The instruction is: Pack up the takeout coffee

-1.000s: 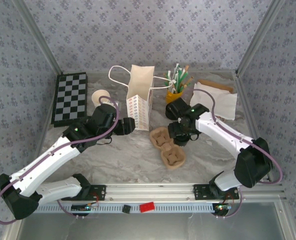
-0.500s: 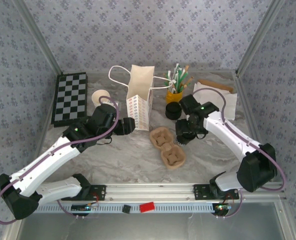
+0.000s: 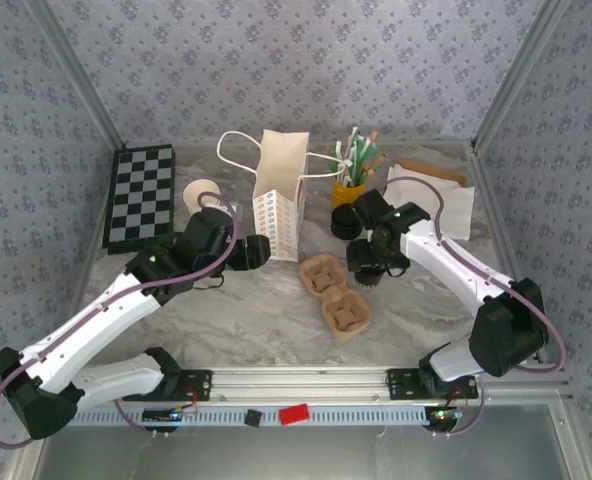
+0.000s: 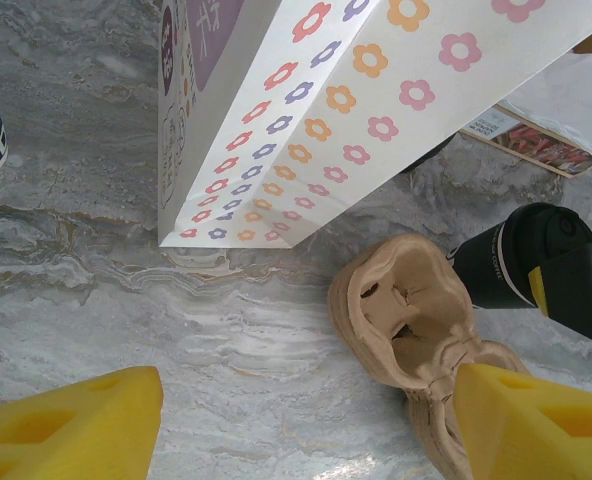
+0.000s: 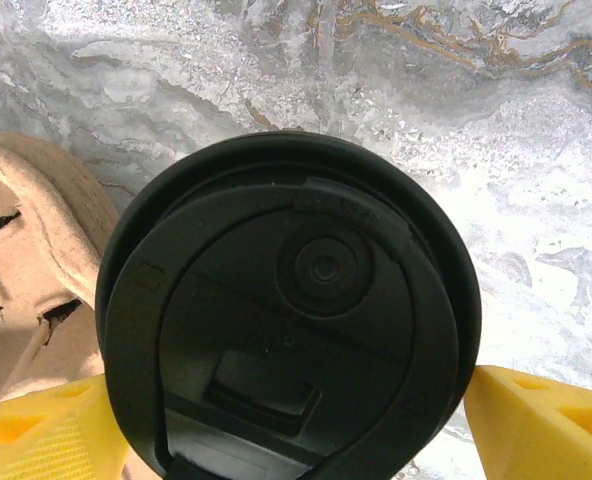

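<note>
Takeout coffee cup [image 4: 506, 258] is just right of the cardboard cup carrier [image 4: 416, 320], mid-desk, w/ the right pincer [image 5: 296, 425] astride it.

Top cam, left to right: checkerboard mat [image 3: 141, 195], cream-rimmed cup stack [image 3: 205, 192], left pincer [image 3: 254, 250] just beside the flower-print paper bag [image 3: 279, 205], then the carrier, then the right arm's wrist hanging over the cup's spot. A yellow straw holder [image 3: 348, 190] and white paper [image 3: 436, 205] lie farther back.

Left wrist cam adds the side-on look: the cup's dark wall w/ white lettering, lid end toward frame's upper right, and a yellow-and-black finger just beside it on the right. The bag's bottom corner sits on the marble desk [image 4: 126, 300]. The left pincer's jaws are wide apart over bare desk.

Right wrist cam adds the end-on look: the black lid [image 5: 321, 270] is square to the lens, sip flap toward frame bottom, w/ carrier edge at left and marble at right. So the cup's long axis runs straight along the pincer, lid end up at the cam, base away. The right pincer's jaws are apart, one yellow finger [image 5: 541, 420] at each side of the lid rim. Pads touching the cup wall below: can't tell. Base on the desk or not: can't tell.
</note>
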